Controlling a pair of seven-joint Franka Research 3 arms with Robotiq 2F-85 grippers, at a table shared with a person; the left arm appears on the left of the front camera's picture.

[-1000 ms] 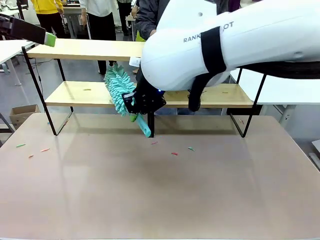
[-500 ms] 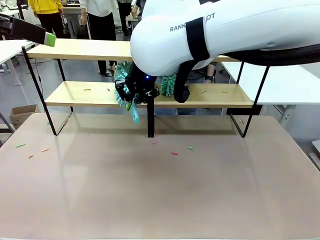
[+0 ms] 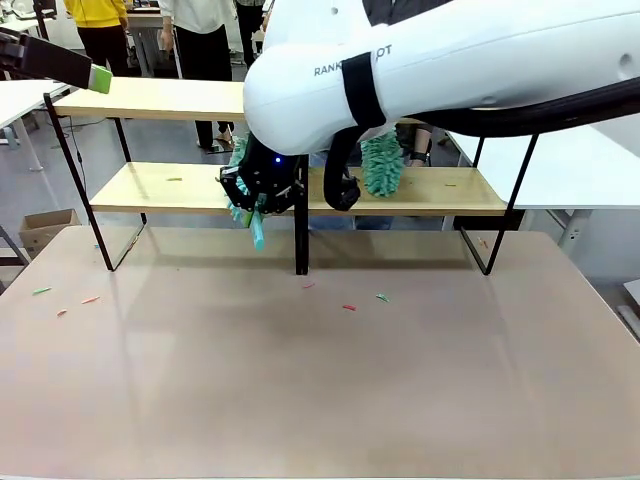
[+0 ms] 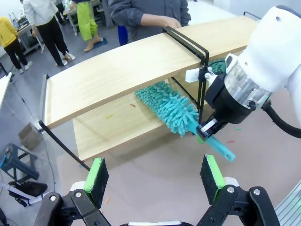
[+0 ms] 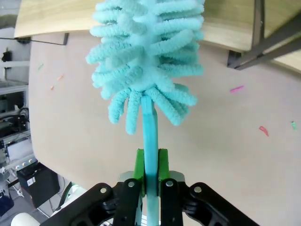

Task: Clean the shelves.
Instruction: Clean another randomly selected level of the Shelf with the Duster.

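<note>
Frontal and wrist cameras, common shelves (image 3: 160,98)

A wide pinkish-beige matte table top (image 3: 300,400) spans the foreground under even indoor light. Beyond it lies a smooth grey floor (image 3: 40,185). A small open brown cardboard box (image 3: 45,228) sits at the left, near a plain white table (image 3: 15,98). A second white table (image 3: 570,175) stands at the right, and a grey-blue metal stool (image 4: 10,159) stands on the floor.

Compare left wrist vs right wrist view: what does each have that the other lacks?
Left wrist: the open left gripper, the top board of the shelves, and a person's hand at its far edge. Right wrist: the right gripper close up, green pads shut on the handle of the duster. Both: the teal duster head by the lower board, and the pinkish-beige table.
</note>
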